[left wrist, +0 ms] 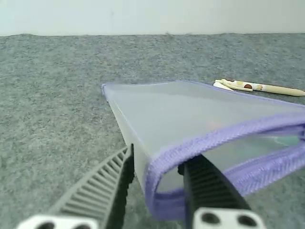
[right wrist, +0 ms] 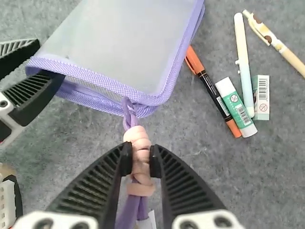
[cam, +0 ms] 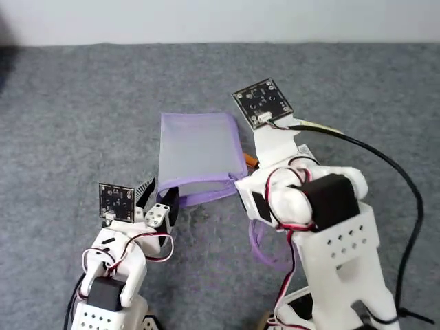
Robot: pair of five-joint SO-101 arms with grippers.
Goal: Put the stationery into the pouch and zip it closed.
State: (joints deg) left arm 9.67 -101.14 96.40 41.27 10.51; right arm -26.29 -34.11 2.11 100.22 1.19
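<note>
My right gripper (right wrist: 139,152) pinches the zipper cord (right wrist: 128,112), left gripper (left wrist: 159,160) has the pouch's edge between its open jaws; pulling now would likely seal out the stationery (right wrist: 236,107) lying beyond my right gripper.

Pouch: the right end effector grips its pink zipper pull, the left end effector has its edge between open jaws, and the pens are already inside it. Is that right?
Not quite. The pens lie on the grey mat beside the pouch, not inside it, as the right wrist view shows. The rest stands.
</note>
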